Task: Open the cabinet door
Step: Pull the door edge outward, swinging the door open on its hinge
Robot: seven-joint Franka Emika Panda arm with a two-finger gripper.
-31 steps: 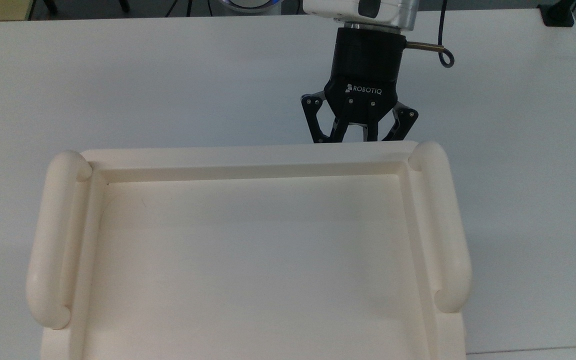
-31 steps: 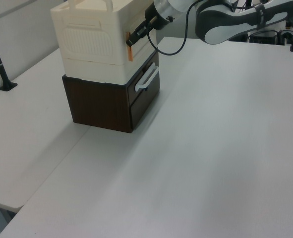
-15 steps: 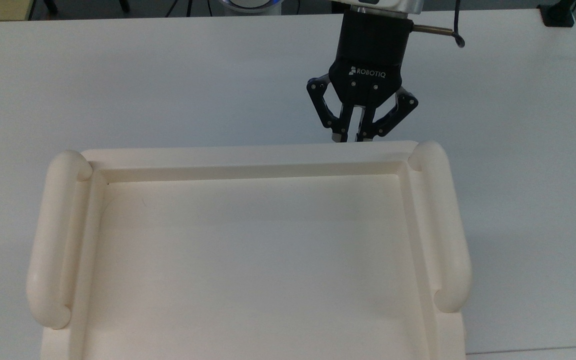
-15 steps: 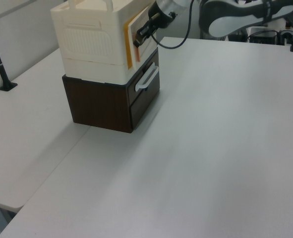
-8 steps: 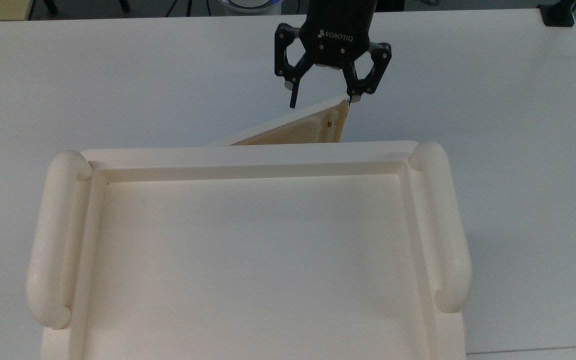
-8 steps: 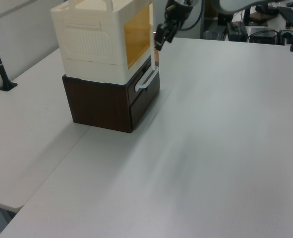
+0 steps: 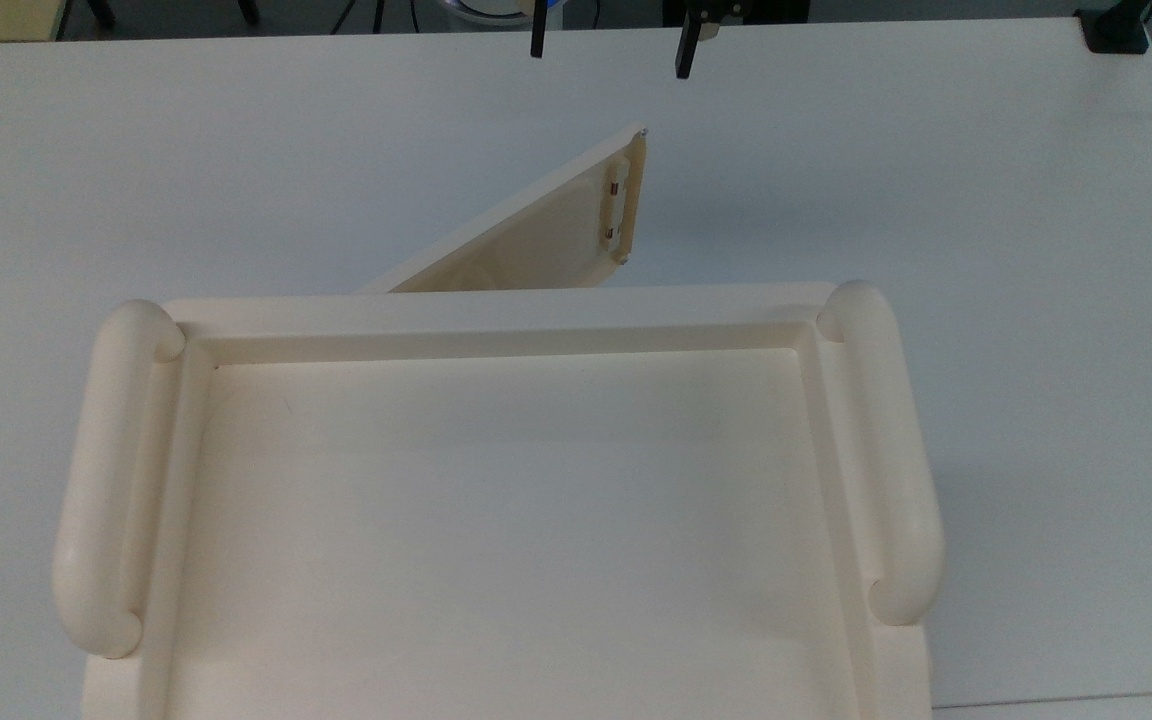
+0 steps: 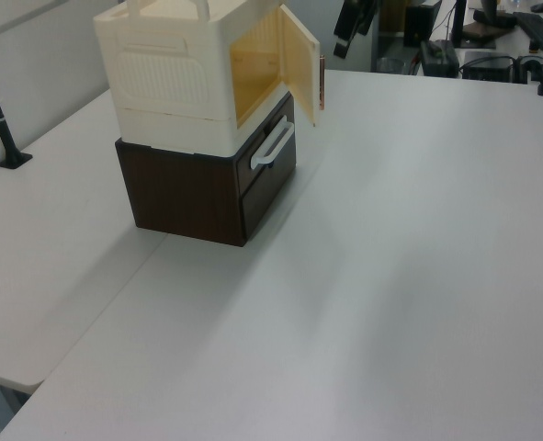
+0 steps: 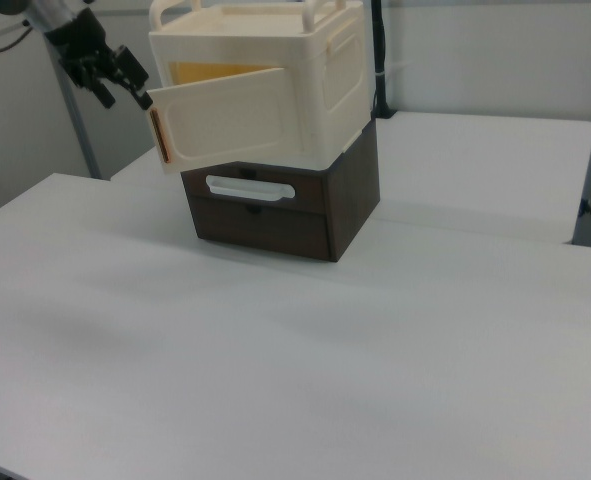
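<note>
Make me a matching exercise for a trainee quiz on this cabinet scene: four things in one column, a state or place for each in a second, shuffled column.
Things:
1. cabinet door
2. gripper
3. dark brown drawer unit
4. white drawer handle

States or places:
A. under the cream cabinet
B. swung out, ajar
C. open, off the door's free edge
D. on the drawer front, below the door

Pairs: 1-B, 2-C, 3-A, 4-D

The cabinet door [image 7: 536,235] is showing smooth cream plastic; the drawer unit [image 9: 285,205] below is looking like dark matt wood
</note>
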